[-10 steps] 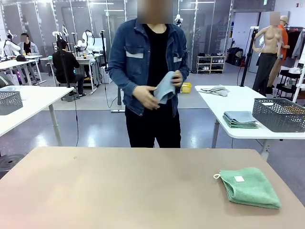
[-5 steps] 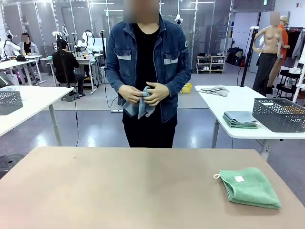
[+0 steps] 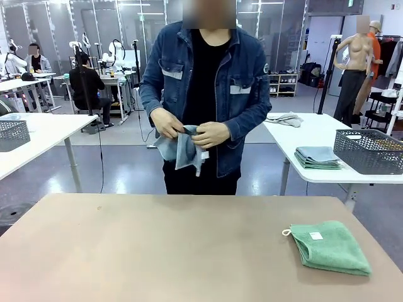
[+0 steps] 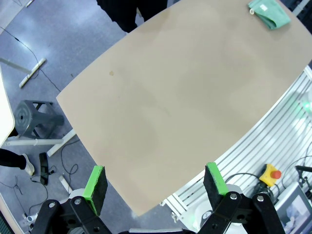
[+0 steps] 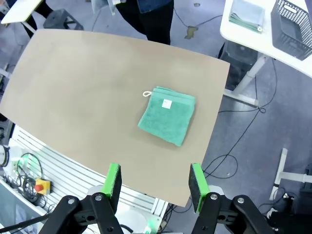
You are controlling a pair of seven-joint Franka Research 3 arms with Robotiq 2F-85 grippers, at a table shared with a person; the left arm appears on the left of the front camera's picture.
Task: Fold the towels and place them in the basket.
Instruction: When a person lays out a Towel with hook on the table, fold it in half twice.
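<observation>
A green towel (image 3: 330, 246) lies folded on the tan table's right side, label up; it also shows in the left wrist view (image 4: 269, 13) and the right wrist view (image 5: 167, 115). At the far side a person holds a pale blue towel (image 3: 179, 148) in both hands at waist height. A dark grey mesh basket (image 3: 368, 151) stands on the white side table to the right, also seen in the right wrist view (image 5: 295, 19). My left gripper (image 4: 155, 183) hangs open high above the table's left corner. My right gripper (image 5: 153, 180) is open above the near edge, well short of the green towel.
Folded towels (image 3: 318, 156) are stacked on the white side table (image 3: 296, 135) beside the basket, with a loose grey cloth (image 3: 283, 117) behind. Another mesh basket (image 3: 12, 134) sits on a white table at the left. The tan table (image 3: 157, 251) is bare left of the green towel.
The person has kept handling the blue towel with both hands and stayed roughly in place. The green towel has not moved.
</observation>
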